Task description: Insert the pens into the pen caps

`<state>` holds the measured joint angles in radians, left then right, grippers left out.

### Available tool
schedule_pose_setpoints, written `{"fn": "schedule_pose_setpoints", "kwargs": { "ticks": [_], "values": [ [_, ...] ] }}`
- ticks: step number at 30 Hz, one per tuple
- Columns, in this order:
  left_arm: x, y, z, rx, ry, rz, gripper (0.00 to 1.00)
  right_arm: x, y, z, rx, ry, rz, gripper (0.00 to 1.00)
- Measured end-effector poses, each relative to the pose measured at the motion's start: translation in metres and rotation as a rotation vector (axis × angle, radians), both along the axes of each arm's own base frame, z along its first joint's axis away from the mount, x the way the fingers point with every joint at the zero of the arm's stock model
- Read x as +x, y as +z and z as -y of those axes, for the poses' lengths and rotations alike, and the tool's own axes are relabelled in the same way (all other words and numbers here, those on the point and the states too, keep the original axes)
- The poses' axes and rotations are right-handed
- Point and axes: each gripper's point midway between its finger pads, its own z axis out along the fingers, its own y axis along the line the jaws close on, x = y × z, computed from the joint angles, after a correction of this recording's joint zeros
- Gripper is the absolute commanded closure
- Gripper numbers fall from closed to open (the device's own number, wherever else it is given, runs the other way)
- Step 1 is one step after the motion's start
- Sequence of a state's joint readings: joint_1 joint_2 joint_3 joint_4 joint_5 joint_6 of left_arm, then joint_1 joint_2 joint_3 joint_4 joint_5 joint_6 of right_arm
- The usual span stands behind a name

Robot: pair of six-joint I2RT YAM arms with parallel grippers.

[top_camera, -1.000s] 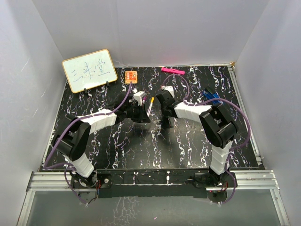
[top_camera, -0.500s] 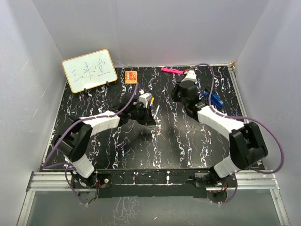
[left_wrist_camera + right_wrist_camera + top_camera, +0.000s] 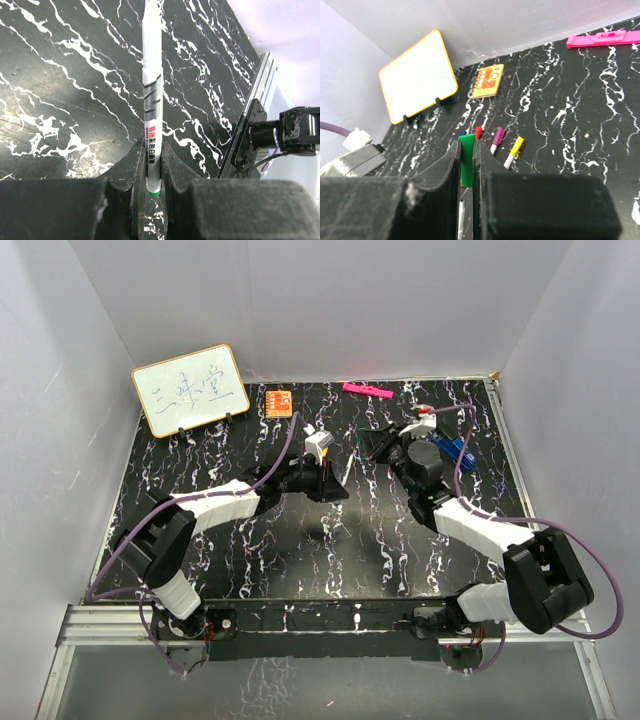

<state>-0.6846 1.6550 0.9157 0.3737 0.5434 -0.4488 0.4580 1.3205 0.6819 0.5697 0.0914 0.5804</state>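
The left gripper clamps a slender white plastic marker pen. The right gripper clamps a short green plastic cap.

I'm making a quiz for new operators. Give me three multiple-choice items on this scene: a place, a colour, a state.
1. Where on the table does the pink bar lie? A. near edge B. far edge C. middle
2. What colour is the cap in the right pincer? A. yellow B. purple C. green
3. The left pincer is: A. shut on a white pen B. open and empty C. out of view
Answers: B, the top view shows it at the far rim; C, green plastic sits in its grip; A, the pen is clamped between its jaws.
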Motion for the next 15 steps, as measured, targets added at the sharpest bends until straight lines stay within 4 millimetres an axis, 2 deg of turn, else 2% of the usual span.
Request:
{"fn": "schedule_pose_setpoints", "kwargs": {
  "ticks": [5, 15],
  "values": [
    [0.005, 0.013, 0.004, -0.040, 0.019, 0.019, 1.00, -0.008, 0.008, -0.001, 0.078, 0.016, 0.040, 1.00],
    [0.007, 0.019, 0.007, -0.068, 0.030, 0.015, 1.00, -0.013, 0.012, -0.002, 0.169, 0.020, 0.053, 1.00]
  ]
}}
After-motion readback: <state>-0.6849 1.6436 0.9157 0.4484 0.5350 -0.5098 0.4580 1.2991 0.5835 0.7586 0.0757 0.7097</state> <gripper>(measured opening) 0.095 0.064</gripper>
